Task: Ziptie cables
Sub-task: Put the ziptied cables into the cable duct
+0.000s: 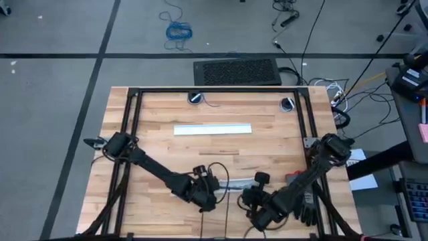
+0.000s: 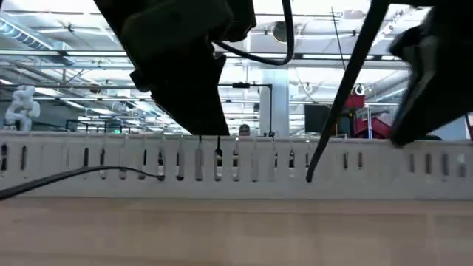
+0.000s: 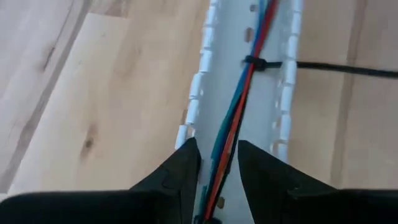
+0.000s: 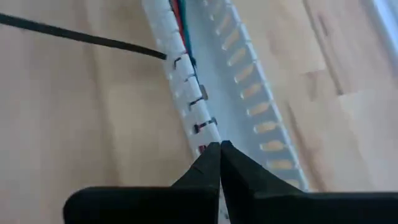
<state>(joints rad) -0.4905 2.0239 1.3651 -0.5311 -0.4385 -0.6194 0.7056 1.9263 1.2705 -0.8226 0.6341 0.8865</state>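
Note:
The cables (image 3: 239,93) are a thin bundle of red, blue and teal wires. They lie along the channel of a white slotted strip (image 3: 205,74) near the table's front edge. A black ziptie (image 3: 255,63) is looped around them, and its tail (image 3: 342,68) lies on the table toward the near edge. My left gripper (image 3: 219,163) reaches down into the strip from the table's left, its fingers close on either side of the wires. My right gripper (image 4: 219,149) is shut, its tips at the strip's slotted wall (image 4: 186,93) from the right. I cannot tell whether it touches the wall. My left gripper has the wire bundle (image 3: 225,140) between its two fingertips, a short way on the table's left of the ziptie loop. The fingers point steeply down into the strip, from the table's left. The wires stay lying in the channel, not lifted.
A second white slotted strip (image 1: 212,129) lies across the table's far middle. Black frame rails (image 1: 130,114) run along the left, right and far sides. A black ziptie's tail sticks out from the near strip's slotted wall at the left in the low view. Dark work gloves lie beside the near strip.

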